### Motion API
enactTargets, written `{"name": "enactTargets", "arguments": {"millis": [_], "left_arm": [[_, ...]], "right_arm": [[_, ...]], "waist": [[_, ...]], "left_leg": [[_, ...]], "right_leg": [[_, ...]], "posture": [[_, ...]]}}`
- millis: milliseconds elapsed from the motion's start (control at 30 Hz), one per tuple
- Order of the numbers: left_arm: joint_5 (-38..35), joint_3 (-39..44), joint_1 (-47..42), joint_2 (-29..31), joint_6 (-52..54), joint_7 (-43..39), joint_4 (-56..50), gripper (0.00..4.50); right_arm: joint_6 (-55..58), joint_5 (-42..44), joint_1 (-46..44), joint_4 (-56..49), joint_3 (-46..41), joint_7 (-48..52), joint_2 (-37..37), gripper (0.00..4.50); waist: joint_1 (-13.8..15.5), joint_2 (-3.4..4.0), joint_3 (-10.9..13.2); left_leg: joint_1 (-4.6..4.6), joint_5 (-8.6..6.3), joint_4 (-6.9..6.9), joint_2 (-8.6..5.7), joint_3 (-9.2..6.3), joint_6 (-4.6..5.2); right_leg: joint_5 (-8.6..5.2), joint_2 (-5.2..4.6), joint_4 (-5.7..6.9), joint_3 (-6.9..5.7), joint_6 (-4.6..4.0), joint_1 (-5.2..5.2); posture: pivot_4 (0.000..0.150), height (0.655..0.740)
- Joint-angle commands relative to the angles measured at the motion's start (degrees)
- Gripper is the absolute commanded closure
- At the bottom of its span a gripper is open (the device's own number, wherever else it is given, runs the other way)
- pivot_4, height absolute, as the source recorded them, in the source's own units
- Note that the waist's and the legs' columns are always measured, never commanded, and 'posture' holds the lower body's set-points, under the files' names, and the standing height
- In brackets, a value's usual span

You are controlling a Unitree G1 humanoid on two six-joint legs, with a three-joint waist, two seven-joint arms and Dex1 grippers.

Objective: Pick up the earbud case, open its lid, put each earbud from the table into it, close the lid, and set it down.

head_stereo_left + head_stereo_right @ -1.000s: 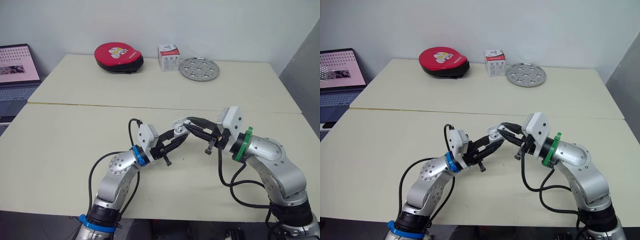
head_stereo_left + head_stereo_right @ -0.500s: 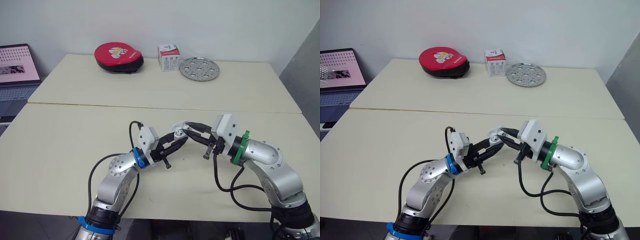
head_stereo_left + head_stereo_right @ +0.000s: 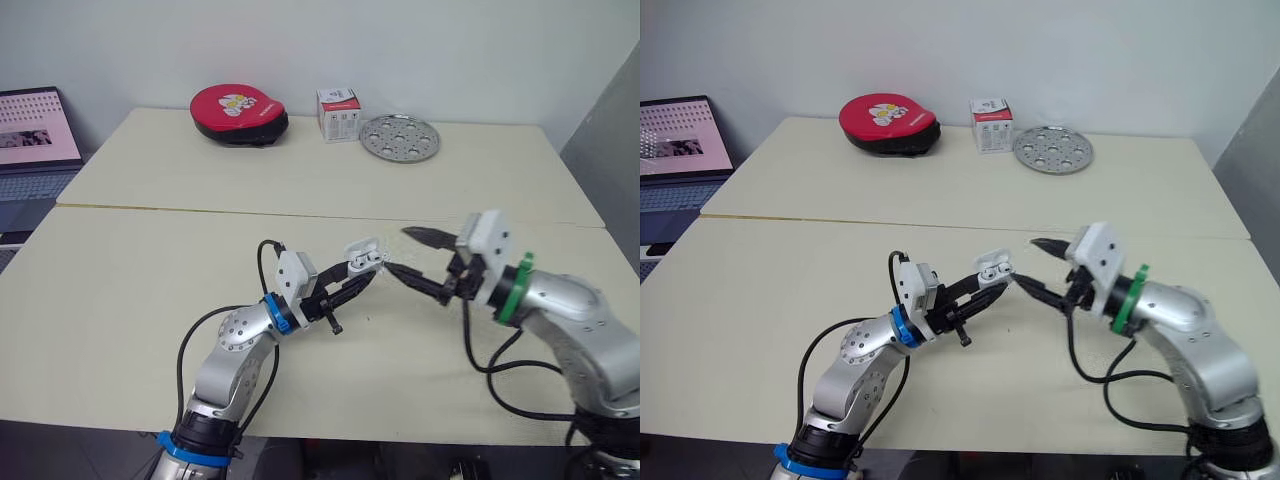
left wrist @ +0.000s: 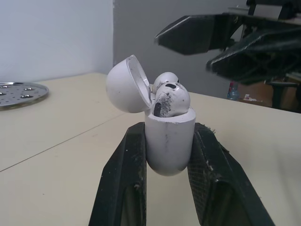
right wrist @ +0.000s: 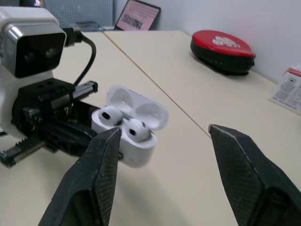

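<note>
Two black left fingers point(image 4: 120, 183) pinch the lower body of the one earbud case point(image 4: 169, 141) from either side, holding it upright well above the near table point(image 3: 130, 300), roughly at its middle. Its single lid point(image 4: 124, 84) is swung back on the hinge and stands open. I count two earbuds point(image 5: 111, 115) in the case, side by side in their wells with the rounded heads poking above the rim; the nearer one shows dark smudges in the left wrist view. Off to the robot's right, the two right fingers point(image 5: 99, 174) are spread wide with nothing between them, their tips pointing toward the case but apart from it. Half a second ago those right fingers were close in over the open case, reaching right up to its top; since then the right arm has drawn back to the robot's right and the fingers have come clear, while the left fingers and the case sit much where they were. Along the far table's back edge I count three things in a row: one red round pouch point(image 3: 238, 100), one small white box point(image 3: 338, 113) and one perforated metal disc point(image 3: 399, 137). One laptop point(image 3: 35, 140) stands open beyond the table on the robot's left.
</note>
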Motion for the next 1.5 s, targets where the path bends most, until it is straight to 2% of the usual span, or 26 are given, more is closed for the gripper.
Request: {"name": "enactTargets", "arguments": {"millis": [33, 67, 167, 400, 633, 933, 1167, 1333, 1400, 1500], "left_arm": [[-1.8, -2.3, -1.7, 0.9, 0.7, -5.2, -0.3, 3.69], [-2.4, -3.0, -2.1, 1.1, 1.4, -6.8, 0.0, 3.69], [-4.2, -5.5, -4.4, 1.5, 3.8, -12.2, 1.1, 3.69], [-5.9, -8.6, -9.0, 1.3, 7.9, -19.9, 4.3, 3.69], [-5.1, -8.0, -10.3, -0.2, 7.0, -20.2, 7.3, 3.69], [-5.0, -7.4, -9.8, -0.2, 8.1, -20.4, 6.9, 3.69], [-4.3, -7.4, -9.8, 0.3, 7.6, -20.9, 7.3, 3.69], [-3.6, -8.3, -9.5, 0.5, 6.5, -21.9, 6.9, 3.69], [-3.6, -8.5, -9.5, 0.5, 6.4, -22.0, 6.7, 3.69], [-3.6, -8.6, -9.5, 0.4, 6.4, -21.9, 6.5, 3.69]], "right_arm": [[2.7, 4.6, -0.5, -0.5, -6.6, 2.7, -5.1, 1.43], [3.0, 5.2, -1.1, 0.6, -7.6, 3.5, -6.5, 1.43], [1.9, 4.6, -2.9, 5.2, -6.8, 8.1, -11.8, 2.04], [0.4, 4.2, -6.7, 9.5, 1.8, 18.3, -17.4, 4.50], [7.3, 12.8, -6.7, 5.3, 2.0, 21.8, -18.4, 4.50], [10.4, 15.7, -1.8, 2.0, 1.8, 20.0, -19.3, 4.50], [15.4, 25.9, -4.9, 3.5, -4.8, 14.7, -16.5, 4.50], [10.0, 14.8, -8.4, 7.0, 1.2, 9.5, -14.7, 4.50], [6.9, 10.0, -8.9, 8.1, 4.7, 10.5, -15.3, 4.50], [5.3, 8.4, -8.9, 8.4, 6.9, 13.3, -15.9, 4.50]], "waist": [[0.0, 0.00, 0.0], [0.0, 0.01, 0.0], [0.0, 0.01, 0.0], [-0.1, 0.01, 0.0], [0.0, 0.01, 0.0], [0.0, 0.01, 0.0], [0.0, 0.01, 0.0], [-0.1, 0.01, 0.0], [0.0, 0.01, 0.0], [0.0, 0.01, 0.0]], "left_leg": [[0.00, 0.00, 0.00, -0.01, 0.04, 0.00], [0.01, 0.00, -0.01, -0.01, 0.10, 0.00], [0.01, 0.00, -0.01, -0.02, 0.16, 0.01], [0.01, -0.02, -0.03, -0.03, 0.24, 0.03], [-0.08, -0.02, -0.04, -0.03, 0.08, 0.04], [-0.07, -0.02, -0.02, -0.04, 0.03, 0.04], [-0.07, -0.02, -0.02, -0.04, 0.03, 0.04], [-0.06, -0.02, -0.02, -0.03, 0.05, 0.04], [-0.07, -0.02, -0.02, -0.03, 0.06, 0.04], [-0.15, -0.02, -0.03, -0.03, 0.07, 0.04]], "right_leg": [[0.00, 0.01, 0.01, 0.00, 0.00, 0.00], [0.00, 0.02, 0.00, -0.01, 0.00, 0.00], [0.00, 0.03, -0.02, 0.01, 0.00, 0.00], [-0.01, 0.05, -0.04, 0.05, 0.00, -0.04], [-0.01, 0.03, -0.05, 0.06, 0.00, -0.11], [-0.01, 0.03, -0.04, 0.03, 0.00, -0.09], [0.00, 0.03, -0.04, 0.04, 0.00, -0.09], [0.00, 0.04, -0.04, 0.06, 0.00, -0.10], [-0.01, 0.04, -0.04, 0.07, 0.00, -0.13], [-0.01, 0.03, -0.04, 0.10, 0.00, -0.24]], "posture": [[0.150, 0.7400], [0.150, 0.7400], [0.150, 0.7400], [0.150, 0.7400], [0.150, 0.7400], [0.150, 0.7400], [0.150, 0.7400], [0.150, 0.7400], [0.150, 0.7400], [0.150, 0.7400]]}}
